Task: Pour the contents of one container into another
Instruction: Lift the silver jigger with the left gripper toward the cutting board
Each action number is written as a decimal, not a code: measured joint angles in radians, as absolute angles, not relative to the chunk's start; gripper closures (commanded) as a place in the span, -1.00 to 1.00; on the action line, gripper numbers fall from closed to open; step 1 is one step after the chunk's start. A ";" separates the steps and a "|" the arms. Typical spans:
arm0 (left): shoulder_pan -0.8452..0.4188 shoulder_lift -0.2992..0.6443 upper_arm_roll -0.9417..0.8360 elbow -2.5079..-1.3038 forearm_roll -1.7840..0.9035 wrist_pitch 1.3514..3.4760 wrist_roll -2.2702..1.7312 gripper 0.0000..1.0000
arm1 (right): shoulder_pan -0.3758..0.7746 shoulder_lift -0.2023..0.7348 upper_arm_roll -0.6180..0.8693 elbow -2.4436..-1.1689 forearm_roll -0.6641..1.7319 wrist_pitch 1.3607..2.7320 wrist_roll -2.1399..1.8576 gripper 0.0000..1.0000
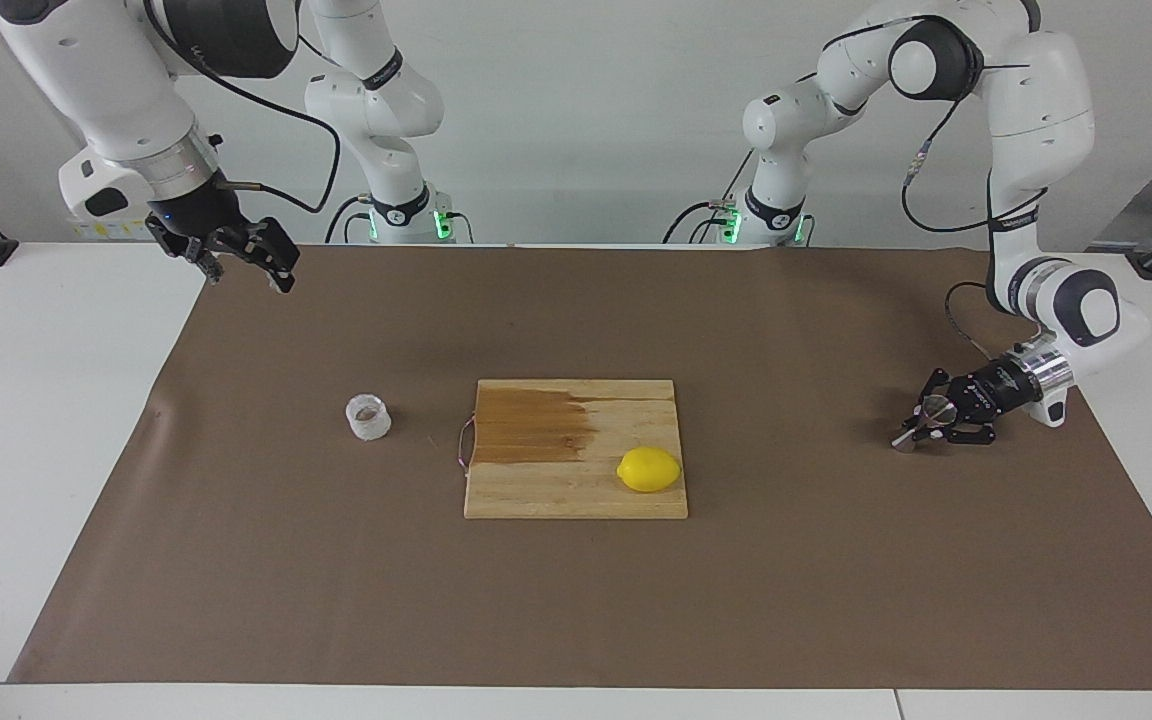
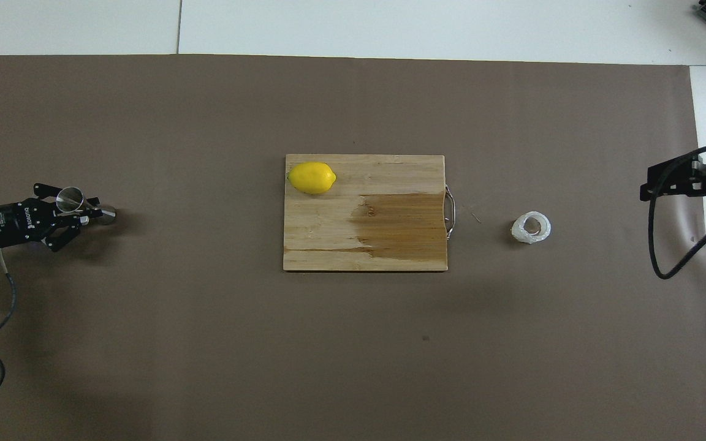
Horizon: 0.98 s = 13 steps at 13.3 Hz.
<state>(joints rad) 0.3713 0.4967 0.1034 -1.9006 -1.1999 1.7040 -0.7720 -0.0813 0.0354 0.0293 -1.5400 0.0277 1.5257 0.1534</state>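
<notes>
Left claw [image 2: 77, 211] grips the steel jigger [image 2: 83, 206]; right claw [image 2: 675, 180] waits open.

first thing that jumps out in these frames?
The yellow lemon on the wooden cutting board mid-table. Next, the left pincer, low at the left arm's end, shut on the steel jigger. The translucent cup sits alone toward the right arm's end, where the right pincer waits open, raised over the paper's edge.
</notes>
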 measured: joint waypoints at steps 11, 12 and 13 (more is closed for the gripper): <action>0.166 0.354 0.096 -1.898 -1.301 1.728 -0.913 1.00 | -0.081 0.035 0.029 -1.540 0.028 1.526 0.153 -1.00; 0.128 0.341 0.095 -1.899 -1.322 1.764 -0.941 1.00 | -0.081 0.035 0.029 -1.540 0.028 1.526 0.153 -1.00; 0.088 0.328 0.094 -1.900 -1.346 1.812 -0.968 1.00 | -0.081 0.035 0.029 -1.540 0.028 1.526 0.153 -1.00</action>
